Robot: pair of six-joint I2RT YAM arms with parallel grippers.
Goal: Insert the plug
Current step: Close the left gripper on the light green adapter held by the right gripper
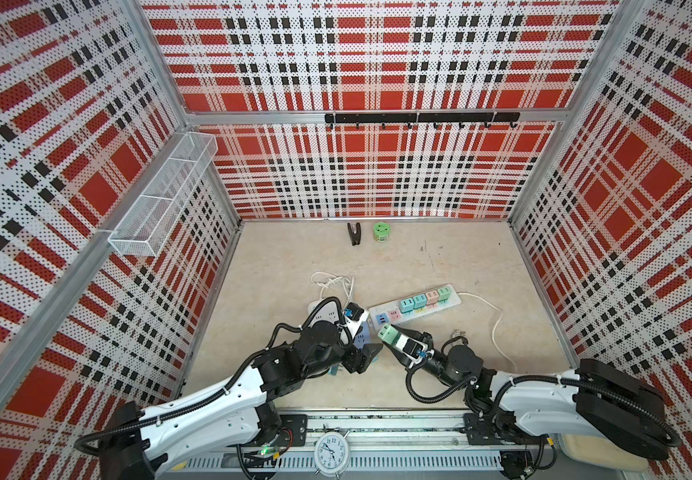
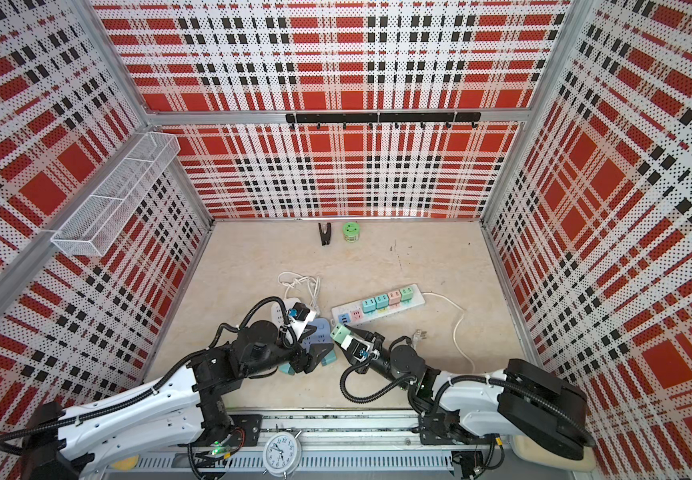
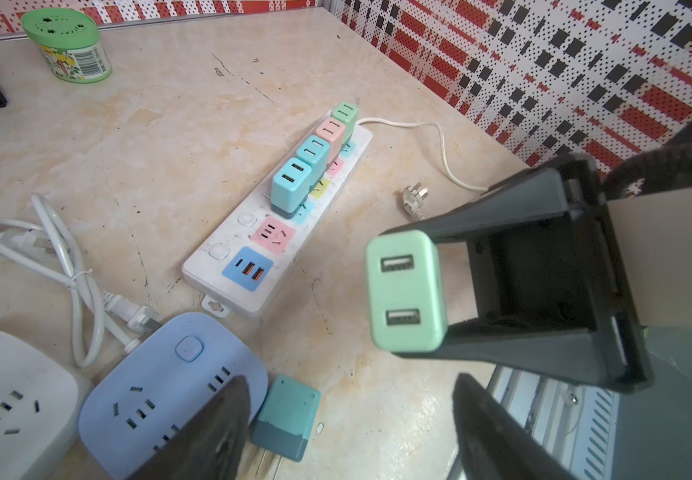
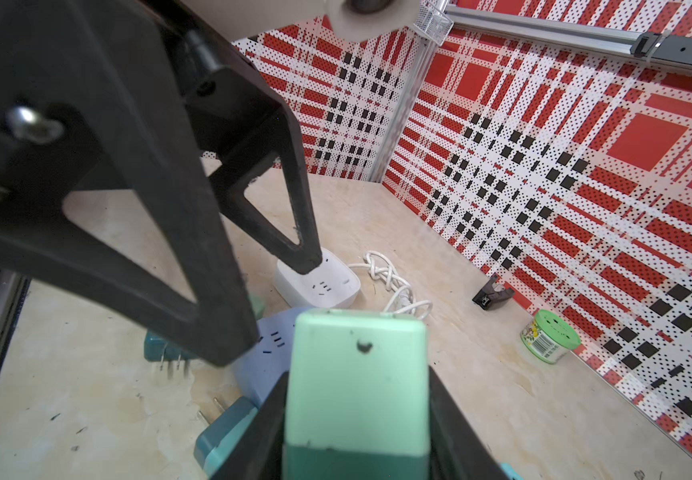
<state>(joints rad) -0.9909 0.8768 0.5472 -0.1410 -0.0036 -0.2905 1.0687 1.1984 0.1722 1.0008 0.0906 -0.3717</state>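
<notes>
Marbled surface [image 1: 419,257], plaid walls [image 1: 377,166]: right pincer [image 1: 396,341] clamps green charger [image 3: 406,291]; left pincer [image 3: 348,388] wide, empty. Risk: charger skews, missing pink socket [image 3: 273,235].

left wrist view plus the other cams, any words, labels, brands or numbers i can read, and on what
No text can be read in any view.
green jar: a barcode and a printed label, too blurred to read.
alarm clock: numerals around the dial, too small to read.
green charger: two USB ports, no lettering visible.
</notes>
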